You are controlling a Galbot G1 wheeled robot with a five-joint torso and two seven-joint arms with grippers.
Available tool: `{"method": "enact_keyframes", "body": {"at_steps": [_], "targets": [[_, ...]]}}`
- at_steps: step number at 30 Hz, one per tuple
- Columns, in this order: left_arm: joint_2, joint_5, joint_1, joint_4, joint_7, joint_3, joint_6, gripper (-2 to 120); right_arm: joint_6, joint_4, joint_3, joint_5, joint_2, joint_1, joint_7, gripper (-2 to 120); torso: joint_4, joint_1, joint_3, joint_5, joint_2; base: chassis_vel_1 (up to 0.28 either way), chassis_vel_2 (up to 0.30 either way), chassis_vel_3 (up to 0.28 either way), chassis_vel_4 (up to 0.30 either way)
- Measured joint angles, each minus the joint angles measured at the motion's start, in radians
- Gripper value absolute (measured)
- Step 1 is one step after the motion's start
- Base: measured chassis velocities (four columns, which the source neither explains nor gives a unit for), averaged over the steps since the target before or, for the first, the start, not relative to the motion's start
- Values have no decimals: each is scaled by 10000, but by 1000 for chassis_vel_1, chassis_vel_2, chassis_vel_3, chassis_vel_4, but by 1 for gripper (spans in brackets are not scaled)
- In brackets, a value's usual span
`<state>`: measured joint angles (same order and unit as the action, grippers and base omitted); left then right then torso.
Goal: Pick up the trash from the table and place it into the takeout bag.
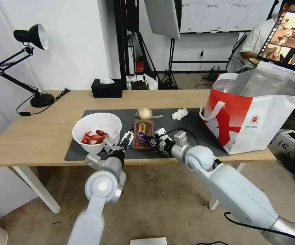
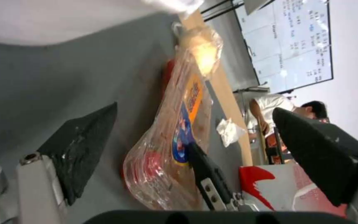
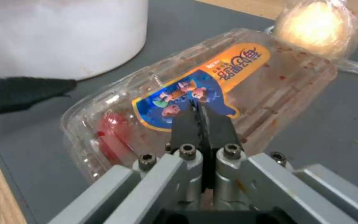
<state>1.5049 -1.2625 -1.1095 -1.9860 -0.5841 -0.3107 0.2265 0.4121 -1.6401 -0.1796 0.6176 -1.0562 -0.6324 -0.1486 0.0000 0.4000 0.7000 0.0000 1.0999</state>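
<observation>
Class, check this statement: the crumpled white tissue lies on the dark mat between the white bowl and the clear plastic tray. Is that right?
Not quite. The crumpled white tissue does lie on the dark mat, but it sits between the clear plastic tray and the takeout bag, not beside the white bowl. The head view shows this.

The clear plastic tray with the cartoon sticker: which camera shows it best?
The right wrist view: the clear tray is close, label readable, beyond the shut right gripper. The head view shows it small; the left wrist view shows it slanted, past the open left gripper.
</observation>
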Motion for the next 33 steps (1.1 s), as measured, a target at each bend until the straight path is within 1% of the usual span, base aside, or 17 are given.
{"method": "enact_keyframes", "body": {"at_steps": [3, 6, 9, 16, 23, 29, 32, 33], "targets": [[21, -138, 107, 90, -75, 4, 61, 100, -1, 20, -3, 1, -34, 0, 2, 0, 0, 0, 0, 0, 0, 0, 0, 0, 0], [29, -723, 352, 209, -371, -69, 391, 100, -3, 46, -6, 2, -84, -10, 3, 0, 0, 0, -1, 0, 0, 0, 0, 0, 0], [53, -863, 464, 329, -439, -107, 475, 100, -6, 55, -5, 4, -83, -36, 3, 0, 0, 0, -1, 0, 0, 0, 0, 0, 0], [83, -802, 575, 619, -439, -121, 535, 100, -18, 67, 7, 21, -78, -77, -3, 0, 0, 0, -1, 0, 0, 0, 0, 0, 0], [97, -844, 637, 702, -396, -142, 580, 100, -25, 70, 9, 24, -86, -143, -6, 0, 0, 0, -2, 0, 0, 0, 0, 0, 0], [82, -1142, 751, 807, -377, -240, 871, 100, -30, 68, 27, 29, -75, -183, -19, 0, 0, 0, -1, 0, 0, 0, 0, 0, 0], [59, -1604, 922, 895, -370, -441, 1146, 100, -32, 60, 31, 38, -51, -209, -30, 0, 0, 0, -1, 0, 1, 0, 0, 0, 0], [59, -1604, 922, 895, -370, -441, 1146, 100, -32, 60, 31, 38, -51, -209, -30, 0, 0, 0, -1, 0, 1, 0, 0, 0, 0]]}}
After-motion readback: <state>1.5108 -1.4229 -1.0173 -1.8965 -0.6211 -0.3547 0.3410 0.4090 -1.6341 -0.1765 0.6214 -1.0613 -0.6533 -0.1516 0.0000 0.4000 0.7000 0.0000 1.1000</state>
